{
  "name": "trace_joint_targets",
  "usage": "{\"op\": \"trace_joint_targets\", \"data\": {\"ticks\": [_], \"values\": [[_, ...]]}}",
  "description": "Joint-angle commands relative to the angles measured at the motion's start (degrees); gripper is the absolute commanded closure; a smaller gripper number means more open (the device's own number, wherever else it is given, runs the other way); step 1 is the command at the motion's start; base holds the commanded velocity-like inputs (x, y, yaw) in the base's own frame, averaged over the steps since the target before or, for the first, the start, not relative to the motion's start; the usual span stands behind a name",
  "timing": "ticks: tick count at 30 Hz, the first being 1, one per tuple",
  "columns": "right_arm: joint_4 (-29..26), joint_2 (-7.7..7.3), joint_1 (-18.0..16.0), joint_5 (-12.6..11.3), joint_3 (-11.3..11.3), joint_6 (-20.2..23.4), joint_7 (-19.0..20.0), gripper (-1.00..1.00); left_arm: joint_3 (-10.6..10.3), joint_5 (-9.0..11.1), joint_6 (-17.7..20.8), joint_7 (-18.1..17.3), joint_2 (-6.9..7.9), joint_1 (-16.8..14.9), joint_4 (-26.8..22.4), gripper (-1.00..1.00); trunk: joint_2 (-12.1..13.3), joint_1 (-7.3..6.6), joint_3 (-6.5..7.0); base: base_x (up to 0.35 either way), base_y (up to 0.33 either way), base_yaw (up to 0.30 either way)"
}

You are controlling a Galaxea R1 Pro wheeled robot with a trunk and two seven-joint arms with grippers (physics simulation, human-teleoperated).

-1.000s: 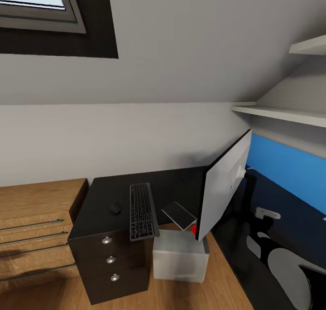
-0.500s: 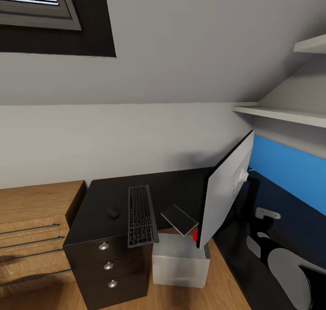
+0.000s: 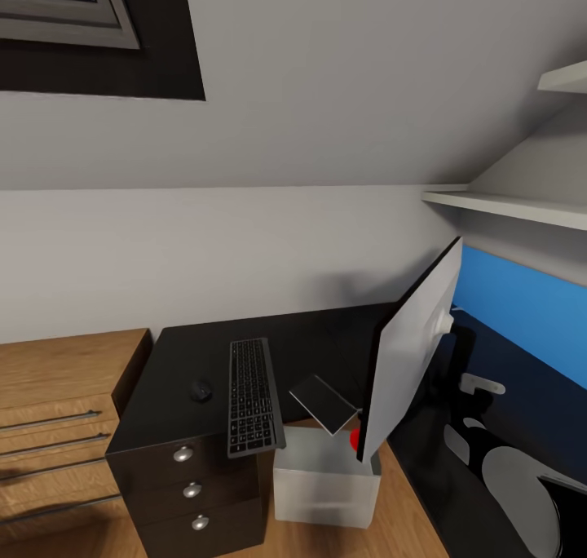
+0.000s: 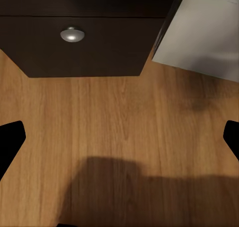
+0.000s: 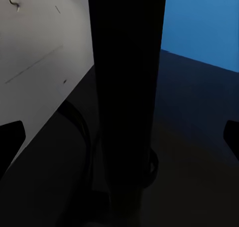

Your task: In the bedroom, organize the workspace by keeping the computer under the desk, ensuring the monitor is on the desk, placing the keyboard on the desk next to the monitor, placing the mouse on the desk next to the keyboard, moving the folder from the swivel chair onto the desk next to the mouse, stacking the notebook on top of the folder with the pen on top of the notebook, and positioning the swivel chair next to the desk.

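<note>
Open black worktop (image 3: 326, 338) lies behind the keyboard (image 3: 253, 396); left of the keyboard sits the mouse (image 3: 200, 391), right of it the notebook (image 3: 324, 403) and the monitor (image 3: 412, 350) stand in the way.

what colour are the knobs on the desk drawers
Silver, round knobs on the black drawer unit; clearest in the left wrist view.

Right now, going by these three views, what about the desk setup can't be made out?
- Monitor: the head view shows its pale back, so the screen face is hidden.
- Computer: the rear is hidden under the desk in the head view.
- Notebook: it juts past the desk edge; what supports it is unclear.
- Both wrist views show dark fingertips at the frame edges, far apart.
</note>
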Motion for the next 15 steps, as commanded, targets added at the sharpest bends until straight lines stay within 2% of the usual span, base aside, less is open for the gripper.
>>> {"op": "trace_joint_targets", "data": {"ticks": [1, 7, 15], "values": [[0.08, -0.02, -0.07, 0.42, -0.22, -0.16, -0.22, -1.00, -0.39, 0.56, -0.27, 0.45, 0.06, -0.06, -0.02, -1.00, -0.05, 0.01, -0.07, 0.021, 0.000, 0.000], [0.08, -0.02, -0.05, 0.42, -0.22, -0.17, -0.22, -1.00, -0.39, 0.56, -0.26, 0.57, 0.05, -0.06, -0.02, -1.00, -0.05, 0.01, -0.07, 0.028, -0.005, 0.000], [0.08, -0.03, -0.07, 0.42, -0.22, -0.18, -0.22, -1.00, -0.39, 0.58, -0.27, 0.61, 0.04, -0.06, -0.02, -1.00, -0.05, 0.01, -0.07, 0.128, -0.083, 0.000]]}}
